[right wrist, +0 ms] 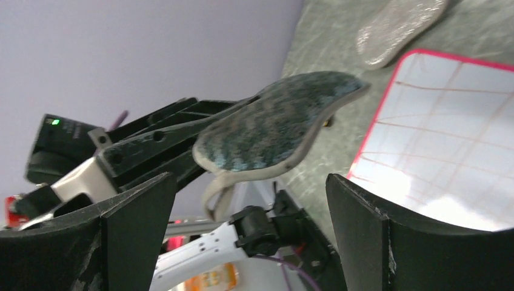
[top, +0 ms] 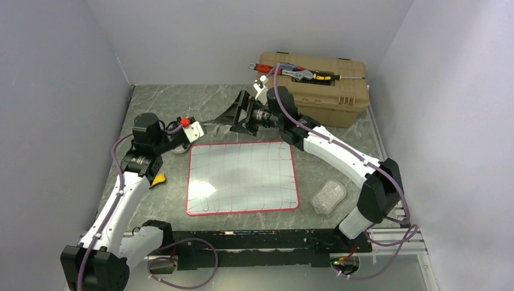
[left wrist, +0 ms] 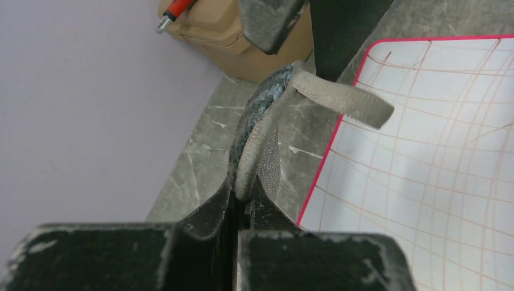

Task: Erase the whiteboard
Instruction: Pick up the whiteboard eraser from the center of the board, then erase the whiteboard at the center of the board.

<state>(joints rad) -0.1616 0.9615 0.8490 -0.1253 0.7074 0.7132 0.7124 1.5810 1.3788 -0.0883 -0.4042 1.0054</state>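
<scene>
Closest to the left wrist lens, the left gripper (left wrist: 241, 203) had its black fingers (left wrist: 209, 215) pressed together on the lower edge of a grey eraser pad (left wrist: 257, 121), which stood up edge-on from them with its fabric strap (left wrist: 345, 97) looping off to the right. Across from it, the right gripper (right wrist: 251, 182) stood wide apart, one finger on each side of the pad without touching it. On the marble table (top: 157, 100) lay the whiteboard (top: 242, 176), flat between the two arms, its red rim enclosing a grid of thin red pen lines. Both grippers hung past the board's far left corner, off its surface, and its rim ran just right of the left fingers. Farther back sat a tan toolbox (top: 327, 97).
</scene>
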